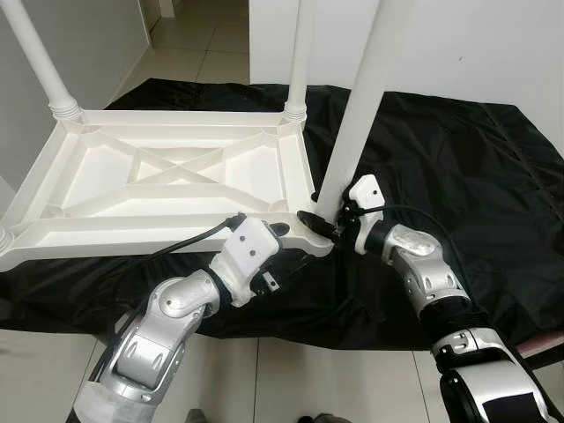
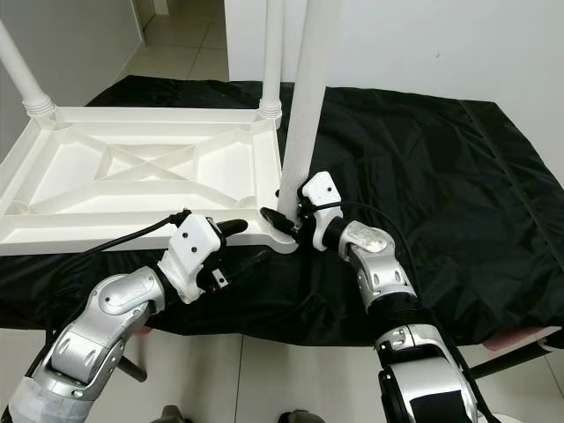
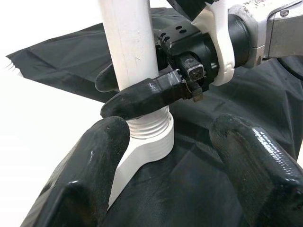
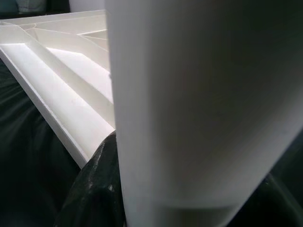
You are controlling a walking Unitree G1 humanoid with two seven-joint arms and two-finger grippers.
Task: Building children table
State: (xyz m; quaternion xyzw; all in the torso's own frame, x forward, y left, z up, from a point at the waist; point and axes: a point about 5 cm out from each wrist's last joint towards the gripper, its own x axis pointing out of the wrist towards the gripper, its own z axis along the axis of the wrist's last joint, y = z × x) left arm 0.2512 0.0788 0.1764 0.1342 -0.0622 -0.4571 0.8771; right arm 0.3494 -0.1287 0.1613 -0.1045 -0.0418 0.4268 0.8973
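Overhead, my right gripper (image 1: 324, 222) clamps the white leg (image 1: 357, 115) at the upturned tabletop's (image 1: 176, 176) near corner socket (image 3: 151, 137) on the black sheet (image 1: 458, 159). Left wrist view: my left gripper (image 3: 165, 156) spreads apart around that socket. Tilting risks cross-threading.

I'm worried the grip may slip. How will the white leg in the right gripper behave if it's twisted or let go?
The leg looks smooth and glossy, so the right gripper may slip when twisting. It is long and leans, so it would probably topple if released before it seats in the corner socket. It looks stiff, likely hollow plastic and light.
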